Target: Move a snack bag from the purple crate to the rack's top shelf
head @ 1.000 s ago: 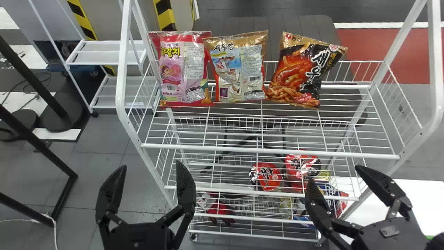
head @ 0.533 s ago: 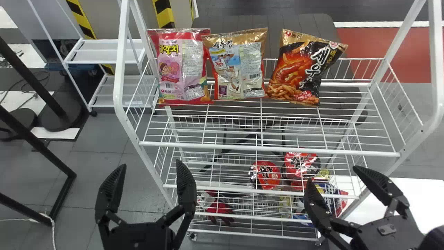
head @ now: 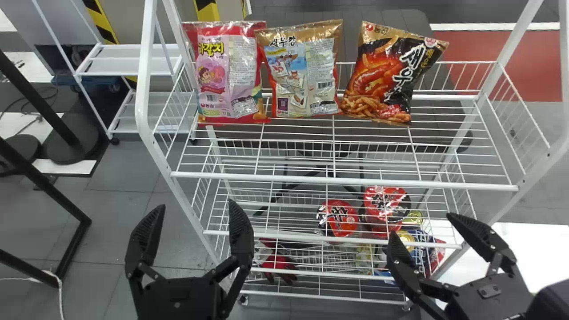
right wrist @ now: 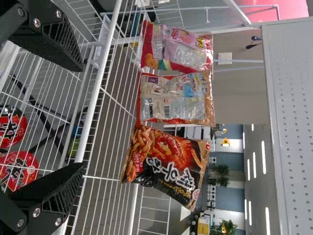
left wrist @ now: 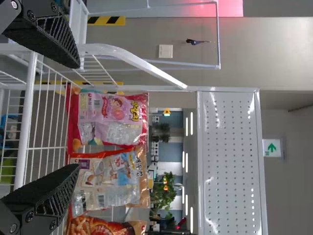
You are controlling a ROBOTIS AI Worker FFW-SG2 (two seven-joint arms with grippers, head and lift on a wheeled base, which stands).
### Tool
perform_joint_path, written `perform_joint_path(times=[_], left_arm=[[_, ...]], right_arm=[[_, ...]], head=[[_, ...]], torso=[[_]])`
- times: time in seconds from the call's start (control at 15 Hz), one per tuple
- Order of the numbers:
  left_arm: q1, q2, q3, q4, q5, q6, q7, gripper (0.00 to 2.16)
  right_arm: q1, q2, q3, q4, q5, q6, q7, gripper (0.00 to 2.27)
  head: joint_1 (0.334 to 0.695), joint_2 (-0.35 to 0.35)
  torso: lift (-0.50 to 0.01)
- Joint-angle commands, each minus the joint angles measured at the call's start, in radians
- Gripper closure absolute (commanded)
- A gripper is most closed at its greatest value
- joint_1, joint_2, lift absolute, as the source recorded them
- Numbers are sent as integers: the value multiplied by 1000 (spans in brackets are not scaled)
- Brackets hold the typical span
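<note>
Three snack bags stand on the top shelf (head: 444,97) in the head view: the pink bag (head: 231,75) at eleven o'clock, the tan bag (head: 302,73) at twelve, the dark bag (head: 384,75) between one and two. They seem set against the back wire so they stay upright; the dark one tips its top towards one o'clock, perhaps set down askew. At eight o'clock the left gripper (head: 195,208) waits, fingers spread wide, holding nothing; at four o'clock the right gripper (head: 424,226) is also well open and empty. With these bags up and both hands free, the placing looks done, though which one is the task's I cannot tell. Red tubs (head: 338,218) sit lower, near five o'clock. The front bar (head: 378,182) and left post (head: 143,80) would catch an arm reaching in low or wide.

In the left wrist view, the pink and tan bags overlap at their edges, so pulling one could drag its neighbour. A pierced white panel (left wrist: 232,161) rises above their tops, limiting a high approach.

In the right wrist view, the dark bag's foot is close beside the tan bag; straightening it would call for a gentle nudge towards eleven.
</note>
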Motion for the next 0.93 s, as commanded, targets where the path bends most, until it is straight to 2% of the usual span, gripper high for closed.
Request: perform_joint_path(times=[0.0, 0.87], left_arm=[[0, 0, -2, -3, 2, 3, 0, 90], [2, 0, -1, 3, 1, 6, 9, 90]], right_arm=[[-2, -3, 1, 3, -2, 0, 12, 137], [7, -9, 4, 3, 0, -40, 23, 140]], head=[[695, 59], [695, 70]], torso=[[-56], [-108]])
